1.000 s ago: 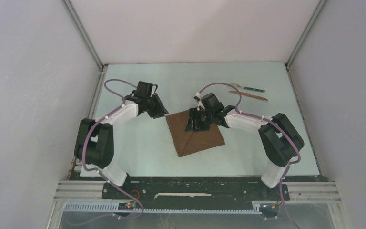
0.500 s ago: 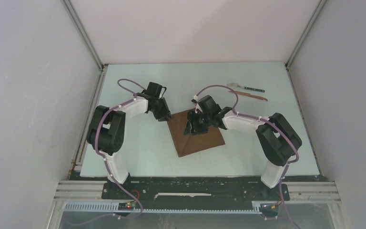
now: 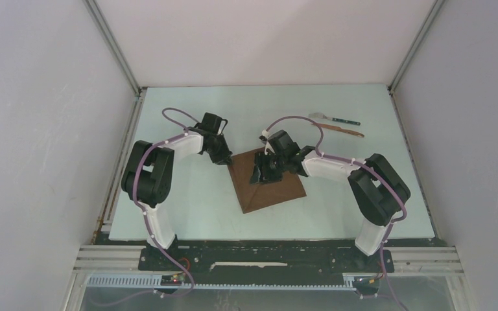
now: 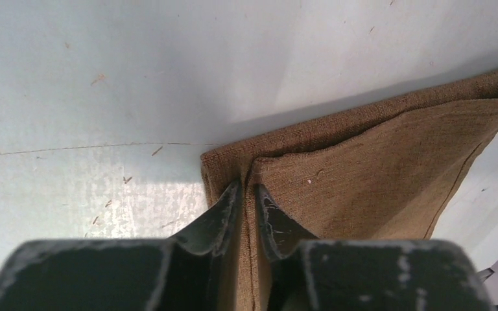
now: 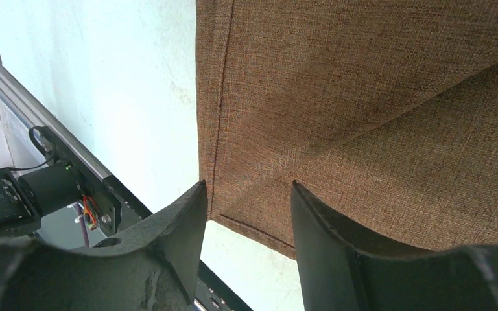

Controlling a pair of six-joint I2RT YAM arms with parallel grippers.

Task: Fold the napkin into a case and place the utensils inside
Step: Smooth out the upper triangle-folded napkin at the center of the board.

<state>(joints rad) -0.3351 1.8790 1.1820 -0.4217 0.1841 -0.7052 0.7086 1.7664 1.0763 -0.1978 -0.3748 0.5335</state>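
Left tool (image 4: 247,197) pinches napkin (image 4: 376,162) corner, jaws nearly shut; right tool (image 5: 248,220) open, over it. Step: early fold. Next, prob.: lift corner, carry across w/o slipping.

Rough napkin (image 5: 363,97), matt table (image 4: 104,78)
The napkin is coarse brown woven cloth (hem stitched, threads showing); the table looks pale, matt and lightly scuffed.

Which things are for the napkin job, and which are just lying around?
For the job:
- napkin, its corner pinched by the left gripper
- right gripper, open above the napkin

Just there:
- teal-handled spoon and brown knife, lying at the far right
- table
- purple cables on the arms
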